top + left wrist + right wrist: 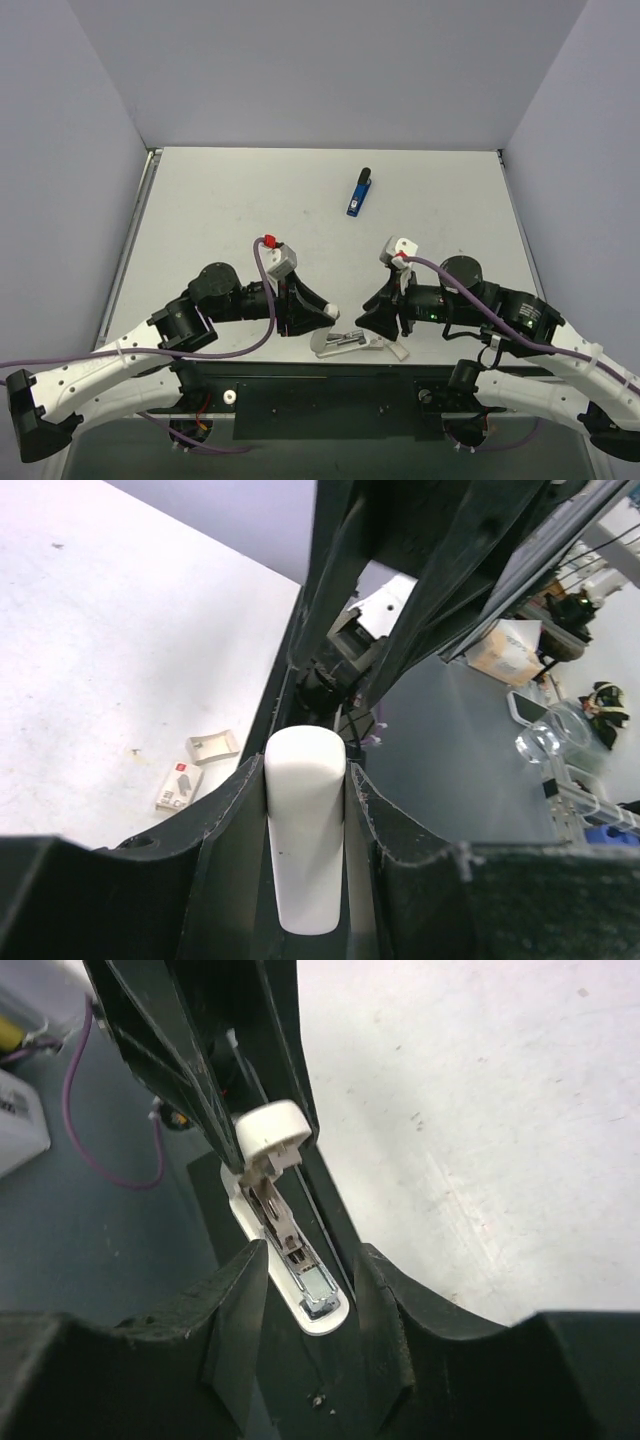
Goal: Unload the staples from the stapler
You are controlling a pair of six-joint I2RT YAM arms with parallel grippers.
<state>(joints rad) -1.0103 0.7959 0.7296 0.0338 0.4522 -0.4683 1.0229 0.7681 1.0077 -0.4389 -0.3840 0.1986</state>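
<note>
Though white plastic outside, stapler (288,1230) metal within

The left arm (110,365), at the lower left of the top view, and the right arm (530,395), at the lower right, share one build. Each has white link shells joined by round black motor housings (214,283). The left shell shows a row of small dark holes. A purple cable (262,300) loops along each arm and ends in a red plug (268,241) beside a pale grey wrist block (282,261). A small green light (432,318) glows on the right arm's black forearm. In both wrist views the jaws are matt black, wedge-shaped, with rough, slightly frayed inner edges.
</note>
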